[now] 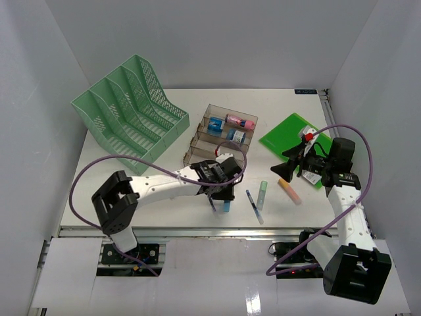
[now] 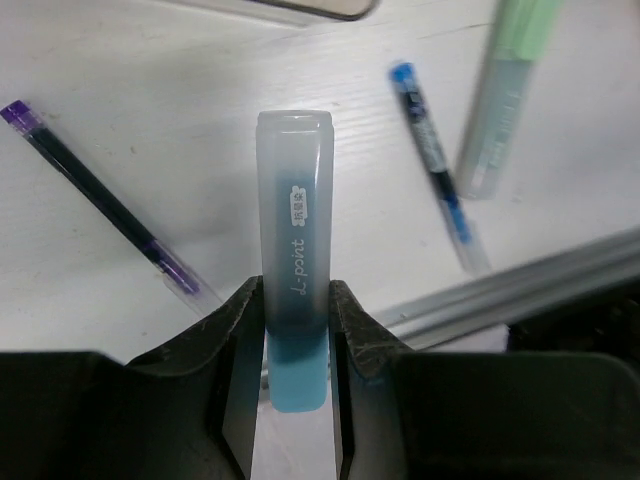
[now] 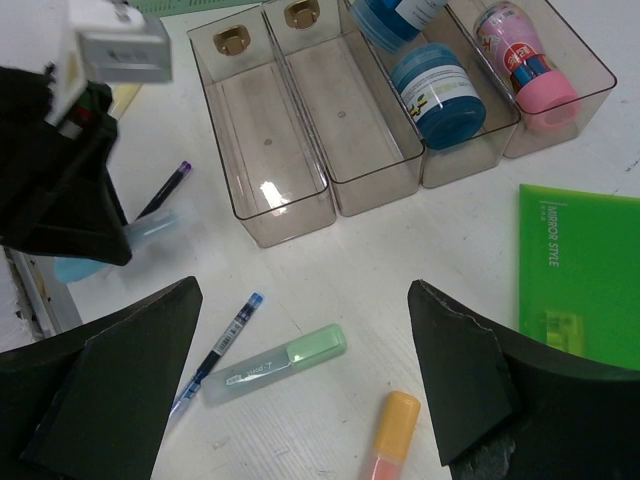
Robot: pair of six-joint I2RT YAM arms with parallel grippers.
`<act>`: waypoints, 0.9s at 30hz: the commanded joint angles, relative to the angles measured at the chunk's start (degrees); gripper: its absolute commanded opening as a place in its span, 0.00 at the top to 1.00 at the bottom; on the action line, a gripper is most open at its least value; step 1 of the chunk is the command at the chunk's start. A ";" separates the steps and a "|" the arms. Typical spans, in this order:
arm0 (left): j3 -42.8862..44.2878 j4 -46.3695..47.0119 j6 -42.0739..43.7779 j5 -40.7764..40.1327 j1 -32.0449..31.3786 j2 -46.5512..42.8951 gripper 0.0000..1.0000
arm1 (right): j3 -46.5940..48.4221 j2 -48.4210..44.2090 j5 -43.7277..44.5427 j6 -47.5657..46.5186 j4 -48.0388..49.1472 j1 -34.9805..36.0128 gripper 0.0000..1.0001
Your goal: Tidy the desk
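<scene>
- Where the desk [image 1: 283, 108] is stretching toward its far left corner, a mint-green file rack [image 1: 128, 108] is standing on it, well apart from both claws.
- Right of the rack, a smoky tiered tray [image 1: 217, 141] is sitting on the desk, carrying a blue-lidded jar [image 3: 435, 80] and a pink bottle [image 3: 525, 50] in neighbouring compartments.
- Just in front of the tray, the left claw [image 2: 297, 300] is reaching over the front middle of the desk, its fingers [image 2: 235, 320] clamping a light-blue highlighter [image 2: 295, 230] by its sides. The translucent end is sticking out past the fingertips.
- Beneath this claw the desk is lying close, but I cannot tell whether the highlighter is touching it.
- Just left of the held highlighter, a purple pen [image 2: 100, 210] is lying on the desk at a slant.
- To the right, a blue pen [image 1: 253, 203] and a pale green highlighter [image 1: 262, 194] are lying near each other, apart from the left claw.
- Further right, an orange highlighter [image 1: 288, 191] is lying on the desk near the right claw [image 1: 289, 170].
- That claw is hovering over the right part of the desk, its fingers spread wide apart and gripping nothing, with the desk lying below it.
- At the far right, a green folder [image 1: 289, 141] is lying flat on the desk, partly under the right arm.
</scene>
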 commanded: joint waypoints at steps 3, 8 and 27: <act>0.87 3.44 4.04 5.65 4.79 -13.48 1.00 | 0.37 -1.15 -1.85 0.59 1.88 -0.29 0.10; -2.11 11.96 0.32 17.40 17.62 -15.74 1.00 | 0.19 -1.13 -1.59 0.54 1.85 -0.51 0.10; 5.87 15.12 -35.57 3.62 28.05 1.23 0.98 | 0.28 -0.30 -1.11 0.36 2.01 -0.63 0.10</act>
